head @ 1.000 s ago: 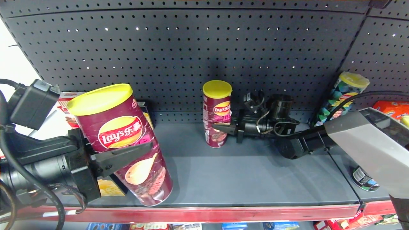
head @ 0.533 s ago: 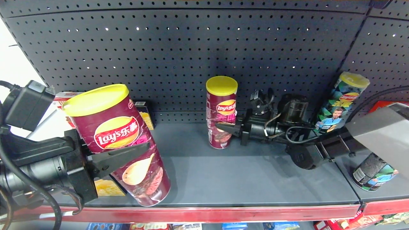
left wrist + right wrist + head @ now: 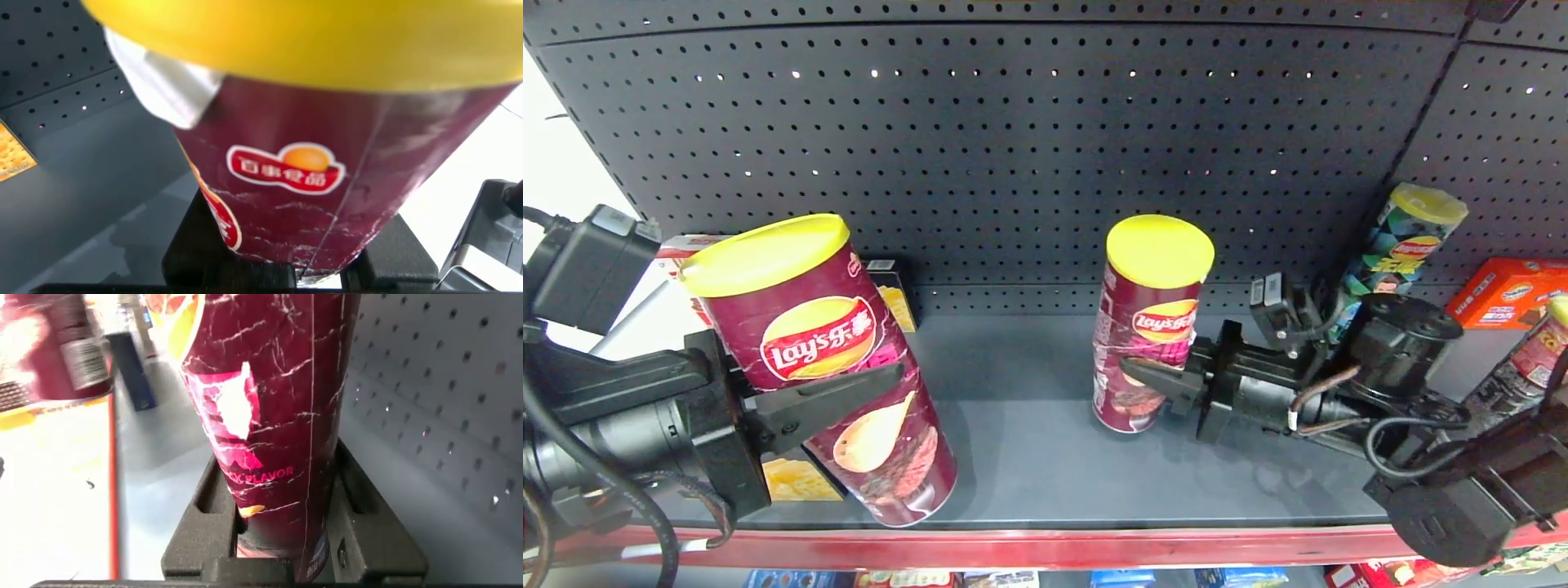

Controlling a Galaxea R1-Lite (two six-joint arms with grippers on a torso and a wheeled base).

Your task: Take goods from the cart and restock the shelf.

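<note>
L can (image 3: 817, 343), R can (image 3: 1152, 327): maroon, yellow-lidded; pegboard (image 3: 1013, 147) dk grey.

Even, dim light leaves soft shadows on the shelf (image 3: 1029, 457); pegboard holes (image 3: 874, 73) glow, edges bow.

**Two maroon chip cans, both gripped, over the shelf**

Left can (image 3: 825, 359): tall maroon tube with a yellow lid and a red-and-yellow logo. It is tilted, top leaning left, clamped at mid-height in the left gripper (image 3: 849, 384), with its base at the front edge of the dark grey shelf (image 3: 1029, 441). Right can (image 3: 1147, 327): same design, near upright with a slight lean, held low on its body by the right gripper (image 3: 1145, 377) over the middle of the shelf. Cannot tell whether either base touches the shelf.
</note>
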